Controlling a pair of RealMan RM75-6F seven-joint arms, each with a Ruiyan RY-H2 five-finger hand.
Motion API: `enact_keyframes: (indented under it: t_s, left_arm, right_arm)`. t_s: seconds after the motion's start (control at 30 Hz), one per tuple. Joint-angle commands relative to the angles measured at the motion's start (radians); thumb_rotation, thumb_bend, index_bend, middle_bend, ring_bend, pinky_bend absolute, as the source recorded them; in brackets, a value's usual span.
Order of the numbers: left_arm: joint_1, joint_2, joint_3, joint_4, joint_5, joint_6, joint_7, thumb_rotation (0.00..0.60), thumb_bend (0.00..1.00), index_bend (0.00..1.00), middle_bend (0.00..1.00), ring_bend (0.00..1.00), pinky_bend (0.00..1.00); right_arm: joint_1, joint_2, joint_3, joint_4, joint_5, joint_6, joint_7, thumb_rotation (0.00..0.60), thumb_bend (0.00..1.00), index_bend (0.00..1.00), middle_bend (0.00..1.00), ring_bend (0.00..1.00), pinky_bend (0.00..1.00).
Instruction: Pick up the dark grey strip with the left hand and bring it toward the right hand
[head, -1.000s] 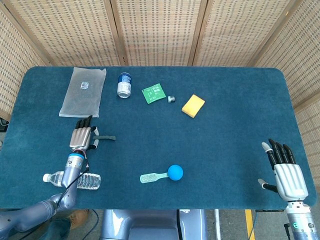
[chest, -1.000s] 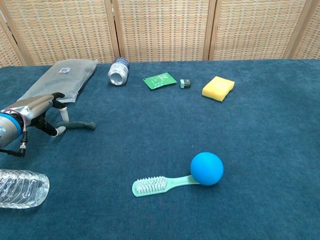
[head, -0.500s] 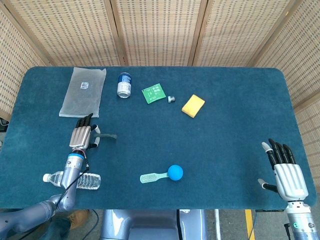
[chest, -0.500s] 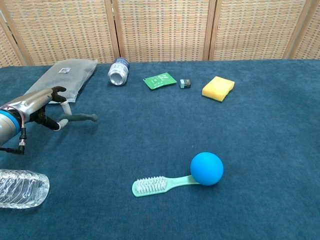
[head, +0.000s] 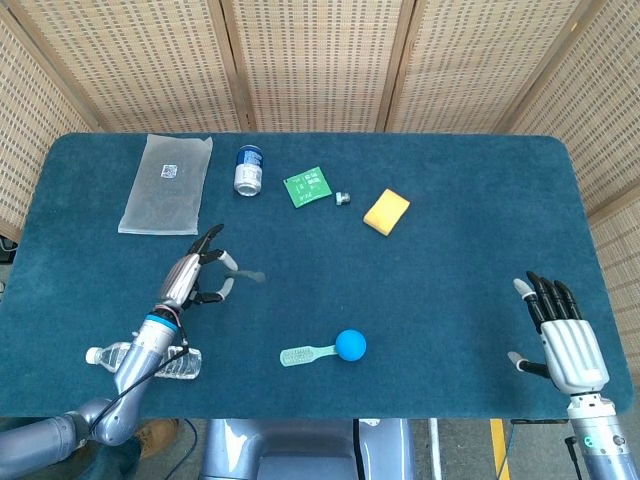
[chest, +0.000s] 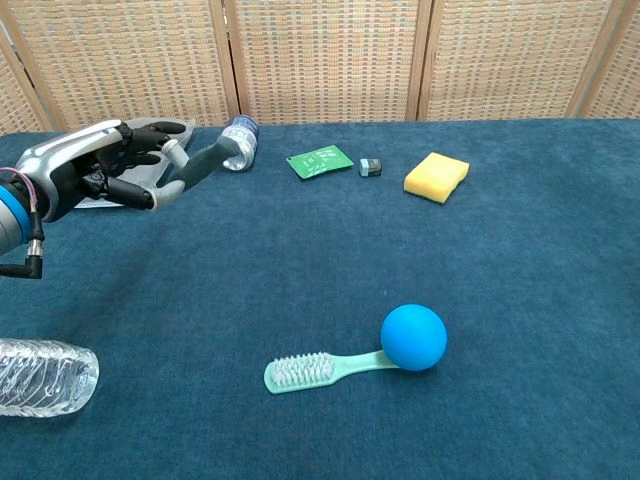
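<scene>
My left hand (head: 196, 276) (chest: 95, 170) hangs above the left part of the table and pinches one end of the dark grey strip (head: 247, 273) (chest: 205, 164). The strip sticks out to the right of the fingers, clear of the cloth. My right hand (head: 562, 336) is at the table's front right corner, fingers spread, holding nothing; the chest view does not show it.
On the blue table (head: 450, 240) lie a clear bag (head: 166, 183), a can (head: 248, 169), a green card (head: 307, 186), a small grey piece (head: 342, 198), a yellow sponge (head: 386, 211), a blue ball (head: 350, 344), a mint brush (head: 305, 354) and a water bottle (head: 150, 359).
My left hand has lifted the strip off the table and carried it up and to the right. The right hand has barely shifted.
</scene>
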Motion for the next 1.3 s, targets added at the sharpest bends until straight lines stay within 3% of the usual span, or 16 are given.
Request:
enact_keyframes:
  t_s: [0.03, 0.27, 0.53, 0.77, 0.87, 1.3]
  left_arm:
    - [-0.006, 0.019, 0.002, -0.060, 0.067, -0.005, -0.130, 0.600, 0.46, 0.75, 0.00, 0.00, 0.00]
    - [-0.059, -0.025, -0.016, -0.083, 0.059, -0.057, -0.211, 0.600, 0.46, 0.75, 0.00, 0.00, 0.00]
    - [-0.142, -0.110, -0.066, -0.083, -0.014, -0.105, -0.147, 0.600, 0.46, 0.75, 0.00, 0.00, 0.00]
    - [-0.242, -0.222, -0.126, -0.032, -0.147, -0.149, -0.016, 0.600, 0.46, 0.75, 0.00, 0.00, 0.00]
    - [-0.264, -0.247, -0.139, -0.021, -0.185, -0.151, 0.022, 0.600, 0.46, 0.75, 0.00, 0.00, 0.00]
    - [-0.310, -0.291, -0.167, -0.012, -0.253, -0.138, 0.101, 0.600, 0.46, 0.75, 0.00, 0.00, 0.00]
  right_arm:
    - [0.026, 0.024, 0.019, -0.003, -0.022, -0.008, -0.003, 0.600, 0.00, 0.01, 0.00, 0.00, 0.00]
    - [0.112, 0.085, 0.061, -0.068, -0.069, -0.065, 0.060, 0.600, 0.00, 0.13, 0.00, 0.00, 0.00]
    - [0.253, 0.098, 0.127, -0.111, -0.037, -0.208, 0.219, 0.600, 0.01, 0.26, 0.00, 0.00, 0.00]
    - [0.394, 0.136, 0.197, -0.209, 0.120, -0.430, 0.411, 0.600, 0.21, 0.37, 0.00, 0.00, 0.00]
    - [0.427, 0.139, 0.208, -0.225, 0.173, -0.480, 0.408, 0.600, 0.29, 0.39, 0.00, 0.00, 0.00]
    - [0.518, 0.065, 0.212, -0.284, 0.390, -0.507, 0.138, 0.600, 0.35, 0.45, 0.00, 0.00, 0.00]
